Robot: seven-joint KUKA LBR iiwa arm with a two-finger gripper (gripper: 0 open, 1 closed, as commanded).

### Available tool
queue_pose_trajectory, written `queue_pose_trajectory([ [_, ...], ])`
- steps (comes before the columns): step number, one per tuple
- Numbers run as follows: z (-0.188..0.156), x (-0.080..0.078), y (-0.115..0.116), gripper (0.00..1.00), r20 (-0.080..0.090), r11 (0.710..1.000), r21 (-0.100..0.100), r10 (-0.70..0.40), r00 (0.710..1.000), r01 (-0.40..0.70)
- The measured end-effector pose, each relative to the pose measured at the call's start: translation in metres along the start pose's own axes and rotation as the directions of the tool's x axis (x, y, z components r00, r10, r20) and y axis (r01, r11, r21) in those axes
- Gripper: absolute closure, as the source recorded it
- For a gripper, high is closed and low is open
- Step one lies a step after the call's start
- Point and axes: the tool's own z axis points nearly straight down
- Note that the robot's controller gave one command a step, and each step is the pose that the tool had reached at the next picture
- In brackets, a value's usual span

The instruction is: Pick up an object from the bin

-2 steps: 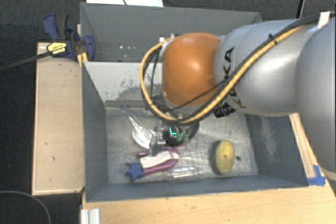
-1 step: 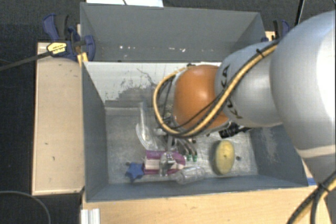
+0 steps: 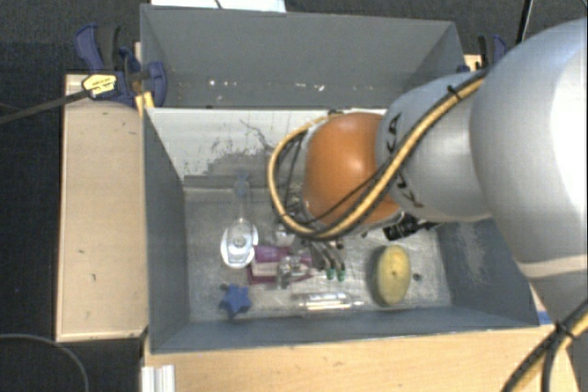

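Start at the near wall of the bin [image 3: 165,225]. You have a small blue thing [image 3: 236,299] lying in the near left corner of the floor. A flat clear piece [image 3: 323,299] lies to its right, close along the same wall. A little farther in and to the right, a yellow-green oval thing [image 3: 393,275] sits on its own, apart from the rest.

In the middle of the floor you will find the gripper [image 3: 310,267], low among the things. Just to its left is a purple thing [image 3: 267,256], so close that you cannot tell whether they touch. Left of that is a clear glass-like piece [image 3: 239,245]. Whether the gripper is spread or pressed together cannot be told from here, because the wrist's orange cover [image 3: 344,165] and its looped cables [image 3: 285,197] overhang it.

As a judgement, the pick is not done. Nothing is lifted and every thing you can see rests on the floor. The arm appears to be at the bottom of its reach, so what is left is a sure grasp and the lift out. The purple thing is the likeliest candidate, being nearest.

As for labels, you can read no brand or writing on any thing in the bin.
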Motion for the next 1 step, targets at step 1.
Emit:
queue_pose_trajectory([
  [1,-0.1667,0.0071,0.0034,1.0,0.015,0.99,0.003,-0.141,0.99,0.141],
])
